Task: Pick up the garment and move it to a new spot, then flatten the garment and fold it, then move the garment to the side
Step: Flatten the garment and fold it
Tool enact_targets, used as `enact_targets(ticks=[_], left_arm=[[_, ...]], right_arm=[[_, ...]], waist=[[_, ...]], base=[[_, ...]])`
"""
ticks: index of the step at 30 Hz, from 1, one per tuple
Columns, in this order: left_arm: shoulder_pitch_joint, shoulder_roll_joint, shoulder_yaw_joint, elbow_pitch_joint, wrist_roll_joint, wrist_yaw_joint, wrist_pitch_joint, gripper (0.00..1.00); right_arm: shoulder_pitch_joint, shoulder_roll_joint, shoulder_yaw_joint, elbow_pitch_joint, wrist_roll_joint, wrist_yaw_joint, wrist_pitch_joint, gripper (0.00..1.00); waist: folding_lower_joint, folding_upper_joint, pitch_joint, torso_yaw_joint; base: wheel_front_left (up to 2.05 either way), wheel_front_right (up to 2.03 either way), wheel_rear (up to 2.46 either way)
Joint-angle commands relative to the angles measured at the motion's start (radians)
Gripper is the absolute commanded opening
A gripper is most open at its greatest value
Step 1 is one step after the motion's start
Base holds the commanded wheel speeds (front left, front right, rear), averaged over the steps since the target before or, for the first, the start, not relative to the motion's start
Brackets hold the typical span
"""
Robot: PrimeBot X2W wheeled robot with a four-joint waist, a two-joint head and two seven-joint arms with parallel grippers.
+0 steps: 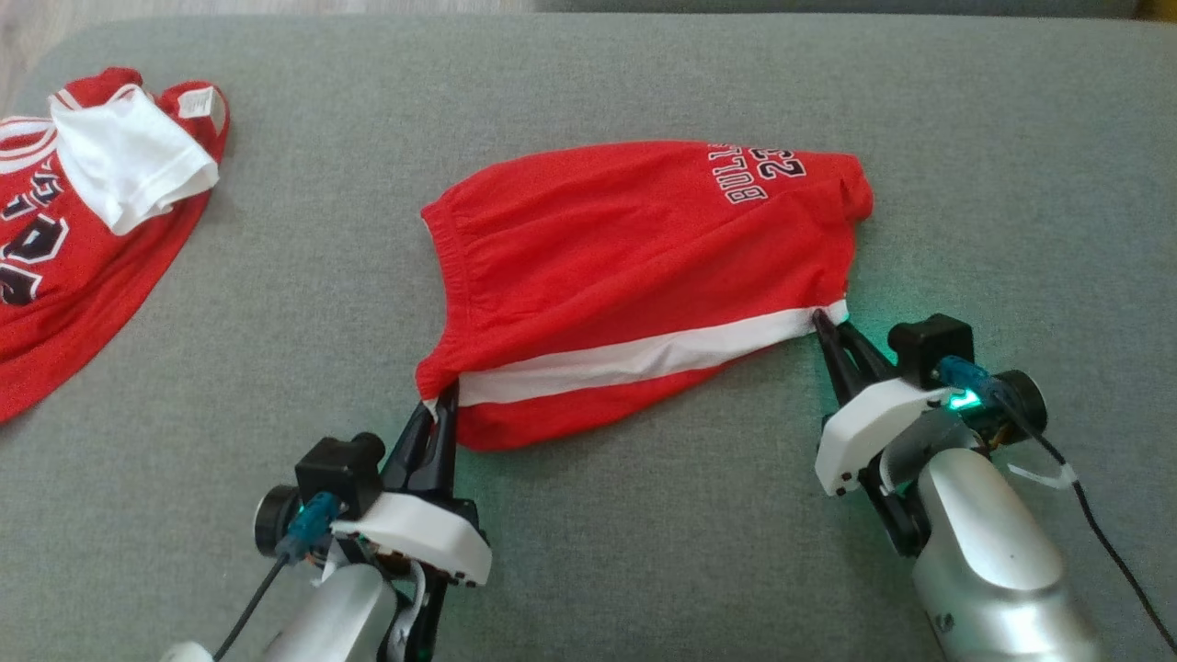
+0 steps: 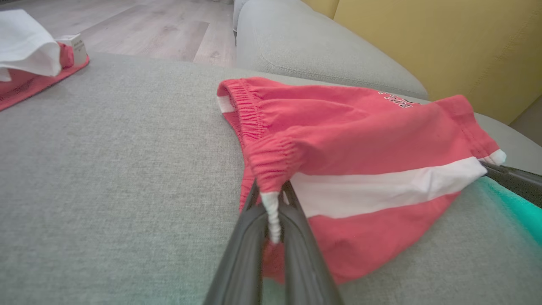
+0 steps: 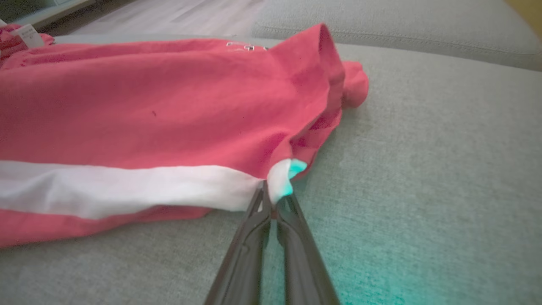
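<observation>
Two grippers are sharing one garment. The left gripper [image 1: 444,397] is clamping the elastic waistband corner, and the right gripper [image 1: 821,319] is pinching the hem end of the single white stripe. The red shorts [image 1: 634,257] are lying just beyond both sets of fingertips on the grey cushion [image 1: 644,552], with "BULLS 23" printed at the far corner. Well beyond and outward of the left gripper, one red jersey [image 1: 55,276] is lying under one white cloth [image 1: 129,165].
</observation>
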Motion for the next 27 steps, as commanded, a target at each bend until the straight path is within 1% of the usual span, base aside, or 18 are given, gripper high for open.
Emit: enact_targets(ticks=[1, 4, 7, 8, 11, 14, 18, 23, 27], left_arm=[[-0.022, 0.021, 0.027, -0.033, -0.005, 0.008, -0.014, 0.00], [-0.021, 0.031, 0.029, -0.054, 0.000, 0.013, -0.021, 0.00], [-0.024, 0.047, 0.033, -0.092, 0.006, 0.017, -0.023, 0.00], [-0.024, 0.047, 0.033, -0.092, 0.006, 0.017, -0.023, 0.00], [-0.030, 0.067, 0.039, -0.153, 0.013, 0.023, -0.020, 0.00], [-0.037, 0.096, 0.044, -0.238, 0.026, 0.031, -0.008, 0.00], [-0.053, 0.141, 0.063, -0.390, 0.041, 0.049, 0.022, 0.00], [-0.118, 0.215, 0.097, -0.602, 0.072, 0.069, 0.106, 0.00], [-0.204, 0.263, 0.128, -0.725, 0.073, 0.066, 0.198, 0.00]], right_arm=[[-0.019, -0.001, 0.019, -0.035, 0.012, 0.008, -0.019, 0.00], [-0.008, -0.001, 0.018, -0.073, 0.044, 0.008, -0.034, 0.00], [0.010, -0.001, 0.019, -0.138, 0.065, 0.008, -0.030, 0.00], [0.010, -0.001, 0.019, -0.138, 0.065, 0.008, -0.030, 0.00], [0.038, -0.001, 0.005, -0.233, 0.070, 0.008, -0.009, 0.00], [0.076, -0.008, -0.015, -0.359, 0.083, 0.008, 0.025, 0.00], [0.136, -0.021, -0.057, -0.559, 0.096, 0.008, 0.090, 0.00], [0.197, -0.034, -0.116, -0.836, 0.103, 0.008, 0.200, 0.00], [0.213, -0.038, -0.155, -1.033, 0.088, 0.008, 0.290, 0.00]], waist=[[0.0000, 0.0000, -0.012, -0.003], [0.0000, 0.0000, -0.034, -0.010], [0.0000, 0.0000, -0.065, -0.020], [0.0000, 0.0000, -0.065, -0.020], [0.0000, 0.0000, -0.104, -0.030], [0.0000, 0.0000, -0.150, -0.038], [0.0000, 0.0000, -0.220, -0.048], [0.0000, 0.0000, -0.270, -0.058], [0.0000, 0.0000, -0.281, -0.069]], base=[[0.00, 0.00, 0.00], [0.00, 0.00, 0.00], [0.00, 0.00, 0.00], [0.00, 0.00, 0.00], [0.00, 0.00, 0.00], [0.00, 0.00, 0.00], [0.00, 0.00, 0.00], [0.00, 0.00, 0.00], [0.00, 0.00, 0.00]])
